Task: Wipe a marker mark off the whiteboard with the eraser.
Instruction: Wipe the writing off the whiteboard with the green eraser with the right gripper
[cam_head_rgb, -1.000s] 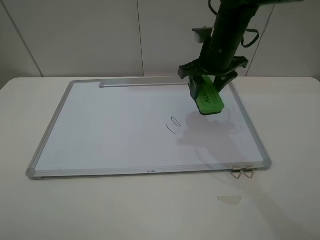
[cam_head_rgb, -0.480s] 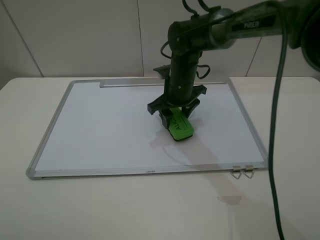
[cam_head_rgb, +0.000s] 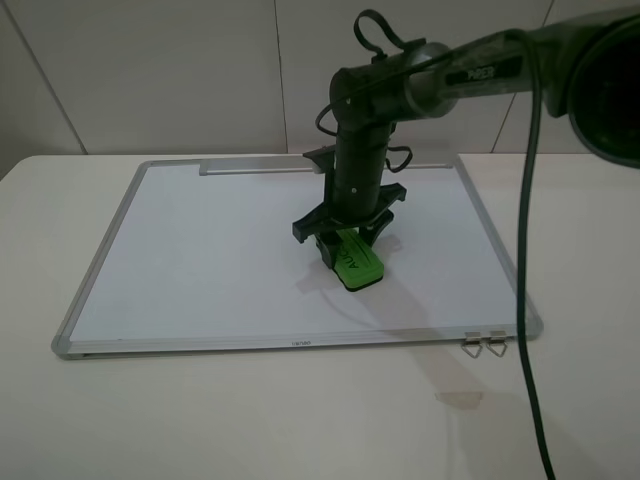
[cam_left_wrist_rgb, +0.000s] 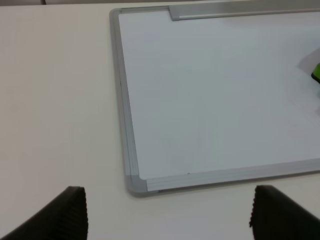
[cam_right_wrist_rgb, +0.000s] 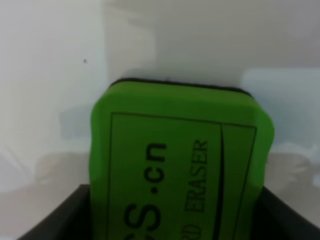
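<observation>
While right jaws clamp eraser (cam_head_rgb: 356, 266), lettering (cam_right_wrist_rgb: 170, 185) cut off.

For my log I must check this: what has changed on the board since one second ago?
The right gripper, shut on the eraser, moved left and nearer, from the far right of the whiteboard down onto the spot of the mark. The mark no longer shows, covered or wiped. The whiteboard and its clips stayed put.

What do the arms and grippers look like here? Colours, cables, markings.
Right arm: dark round tube links, white lettering on one, black cables looped at the wrist. Right gripper: black, angular. Left gripper: only two black ribbed fingertips show.
</observation>
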